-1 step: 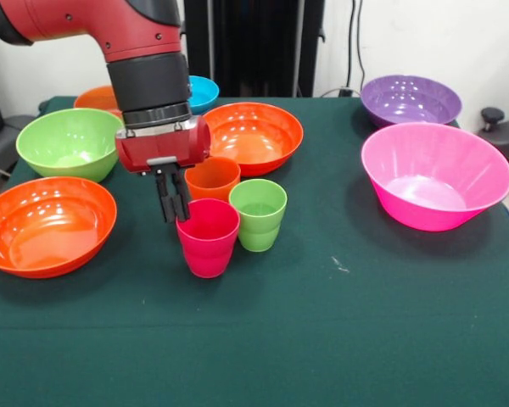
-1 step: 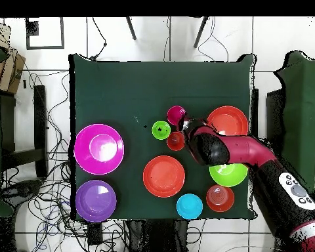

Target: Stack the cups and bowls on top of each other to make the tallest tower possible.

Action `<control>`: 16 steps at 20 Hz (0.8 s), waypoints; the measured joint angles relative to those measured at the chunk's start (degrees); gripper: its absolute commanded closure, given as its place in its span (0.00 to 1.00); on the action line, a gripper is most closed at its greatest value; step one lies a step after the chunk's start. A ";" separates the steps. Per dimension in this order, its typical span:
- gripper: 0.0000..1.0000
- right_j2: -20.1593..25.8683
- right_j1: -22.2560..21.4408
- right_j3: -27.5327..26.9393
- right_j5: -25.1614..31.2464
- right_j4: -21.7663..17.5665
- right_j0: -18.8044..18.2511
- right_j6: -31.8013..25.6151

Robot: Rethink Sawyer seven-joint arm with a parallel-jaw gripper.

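Three cups stand close together mid-table: magenta-red [image 1: 208, 242] in front, orange [image 1: 212, 178] behind it, light green [image 1: 258, 216] to their right. In the overhead view they are the magenta cup [image 2: 176, 115], green cup [image 2: 161, 130] and orange cup [image 2: 176, 140]. My gripper [image 1: 173, 212] hangs tilted with its tips at the magenta cup's left rim. Its black fingers are together, and the cup's rim is between them. Bowls ring the cups: large pink [image 1: 433, 174], purple [image 1: 410, 100], green [image 1: 68, 142], wide orange [image 1: 44, 225], wide orange [image 1: 253, 136], small orange [image 1: 97, 98], small blue [image 1: 202, 91].
All bowls stand upright and apart on the dark green cloth [image 1: 322, 339]. The arm [image 2: 239, 151] reaches over the green bowl [image 2: 228, 174] and hides part of it. Chairs and cables surround the table.
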 measured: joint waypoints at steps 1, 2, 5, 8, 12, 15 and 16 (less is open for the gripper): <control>1.00 0.00 0.00 0.00 0.00 0.00 -0.08 0.00; 1.00 0.00 0.00 0.00 0.00 0.00 -0.19 0.00; 1.00 0.00 -0.09 0.00 0.00 -0.01 -0.63 0.00; 1.00 -0.01 -0.26 0.00 0.00 0.00 -1.05 0.00; 1.00 0.00 -0.51 0.00 0.00 0.00 -1.51 0.00; 1.00 0.00 -0.53 0.00 0.00 0.00 -1.70 0.00; 1.00 0.00 -0.53 0.01 0.00 0.00 -1.74 0.00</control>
